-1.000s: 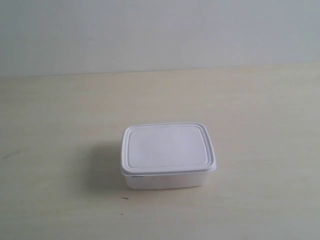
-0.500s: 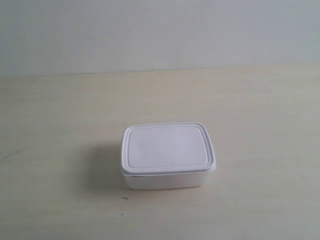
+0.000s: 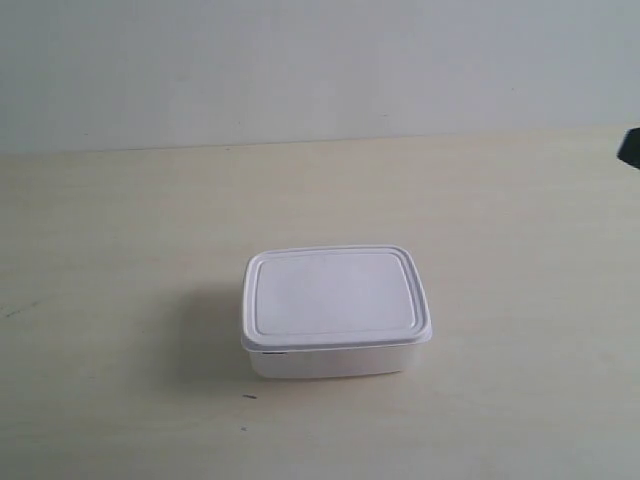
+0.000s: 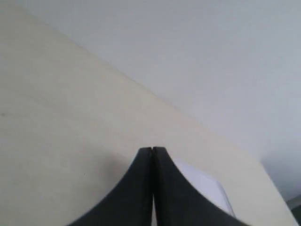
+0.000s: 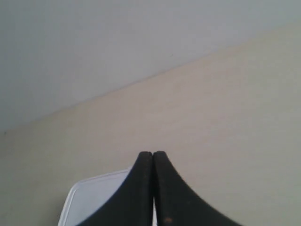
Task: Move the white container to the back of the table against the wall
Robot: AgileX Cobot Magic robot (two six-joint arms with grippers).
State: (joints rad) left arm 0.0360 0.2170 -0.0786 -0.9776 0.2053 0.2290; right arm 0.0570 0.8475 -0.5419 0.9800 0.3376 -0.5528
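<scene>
The outside cam shows the whole white container [image 3: 336,315], w/ its lid [image 3: 330,290] on, sitting flat near the middle of the tabletop [image 3: 120,220] and well apart from the wall [image 3: 300,60] at the back. That cam also shows a small dark bit [image 3: 630,147] poking in at its right edge, over the far part of the tabletop; I can't tell what it is. The 2 wrist cams don't show the whole box, only a piece each, peeking out behind the black fingers. The left wrist cam gets a blurry white corner, and the right wrist cam gets a rounded corner of the lid w/ its rim. The tabletop is pale beige wood w/ faint grain and a few tiny dark specks [image 3: 249,396] in front of the box. The wall is plain, smooth and grey-white, and it meets the tabletop in a straight line. The left hand [image 4: 152,149] is closed tight, its 2 fingers pressed together w/ nothing between them, pointed toward the box and not touching it. The right hand [image 5: 153,153] is closed tight the same way, holding nothing, also pointed toward the box and not touching it
</scene>
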